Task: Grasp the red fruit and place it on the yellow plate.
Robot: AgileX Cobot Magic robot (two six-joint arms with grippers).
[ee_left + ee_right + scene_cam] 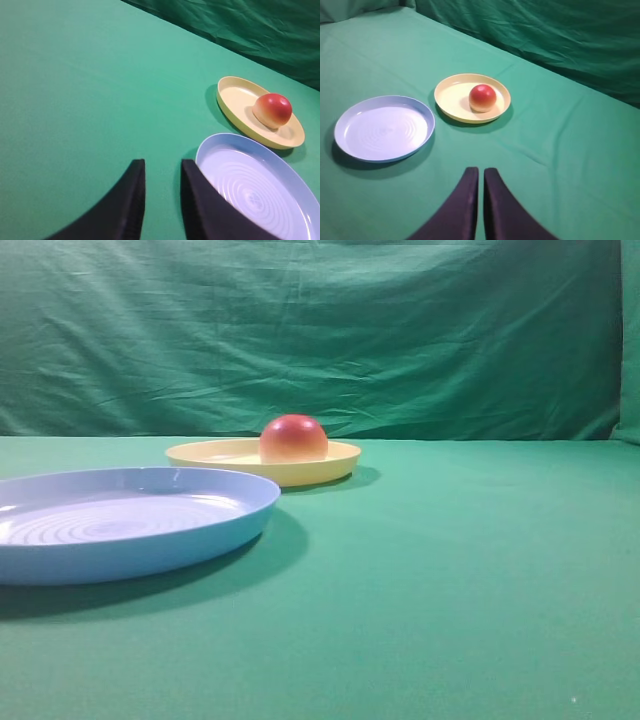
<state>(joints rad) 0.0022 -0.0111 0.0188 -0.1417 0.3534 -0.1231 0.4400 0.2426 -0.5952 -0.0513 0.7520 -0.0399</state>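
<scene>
Fruit (293, 438): I am seeing it sitting flat-side down inside the yellow plate (210, 452), red on top, yellow-green at the base. In the right wrist view it (482, 97) is resting a little off the plate's (451, 93) middle, clear of the rim.

Blue plate (150, 540): lying just beside the yellow one — rims close, and I cannot tell whether they are touching. Concentric rings are showing in its well (252, 192).

Table (480, 580): carrying both plates, covered in green cloth; a green backdrop (320, 330) is hanging behind.

Left gripper (162, 195): hovering low over the table, its black fingers (131, 200) standing narrowly apart with cloth showing between them, holding nothing. The right finger is overlapping the blue plate's near rim in the left wrist view.

Right gripper (481, 200): I am reading its fingers (465, 205) as nearly closed — only a thin slit between them, nothing held. It is hanging well short of both plates, pointing toward the yellow one.
</scene>
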